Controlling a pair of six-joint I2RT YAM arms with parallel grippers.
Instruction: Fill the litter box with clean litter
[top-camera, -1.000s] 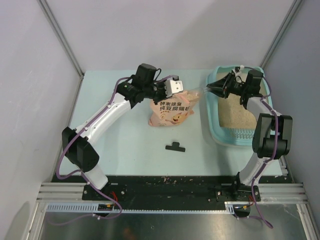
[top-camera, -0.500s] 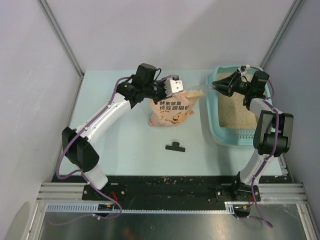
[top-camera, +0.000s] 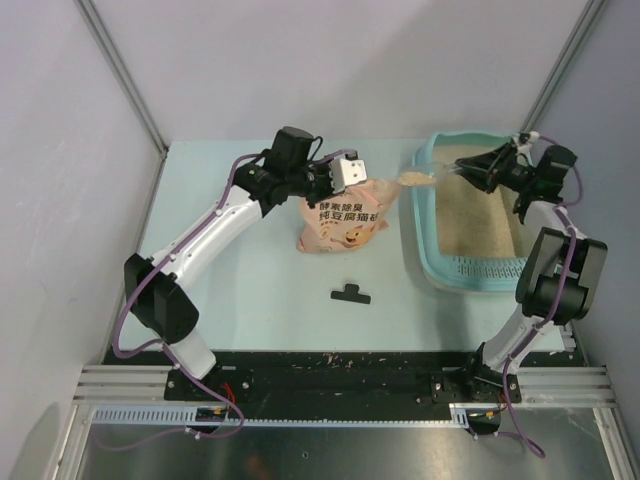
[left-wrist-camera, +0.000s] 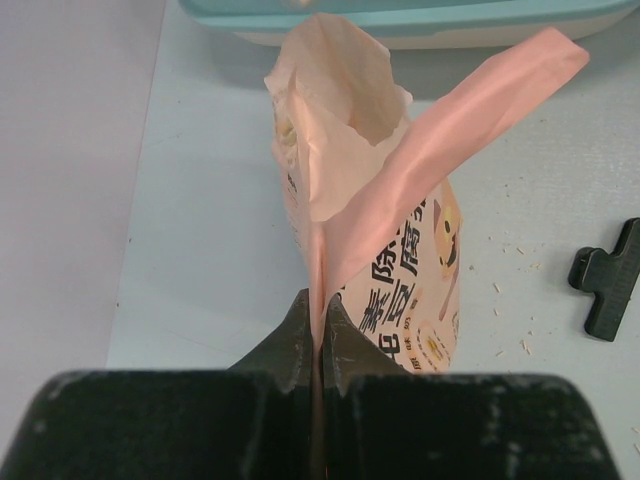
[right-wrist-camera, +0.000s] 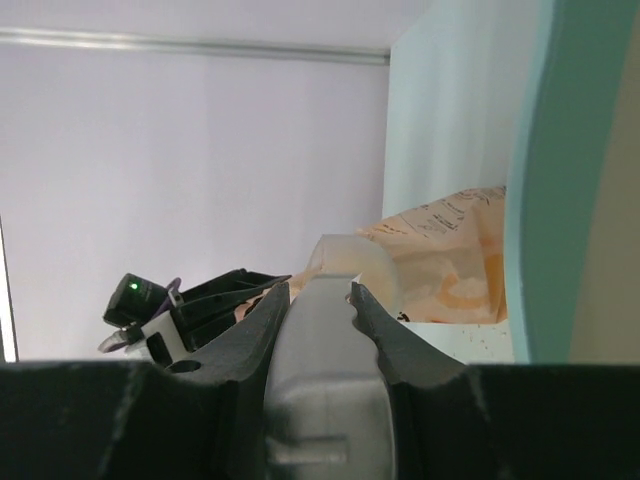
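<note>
The teal litter box (top-camera: 428, 262) lies at the right, with beige clean litter (top-camera: 476, 215) spread over its floor. My right gripper (top-camera: 480, 168) is shut on the handle of a clear scoop (top-camera: 422, 179). The scoop carries some litter and hangs over the box's left rim. In the right wrist view the jaws (right-wrist-camera: 318, 292) clamp the grey scoop handle (right-wrist-camera: 322, 370), beside the teal rim (right-wrist-camera: 540, 180). My left gripper (top-camera: 358, 183) is shut on the top edge of the peach-pink litter bag (top-camera: 340, 218) and holds its mouth open (left-wrist-camera: 320, 300).
A black clip (top-camera: 350, 293) lies on the table in front of the bag, also visible in the left wrist view (left-wrist-camera: 606, 282). Grey walls stand on three sides. The litter box rim (left-wrist-camera: 400, 15) is just beyond the bag's mouth.
My right arm has drawn back to the right, carrying the scoop away from the bag's mouth to the litter box's left rim. The left arm and bag have stayed still.
</note>
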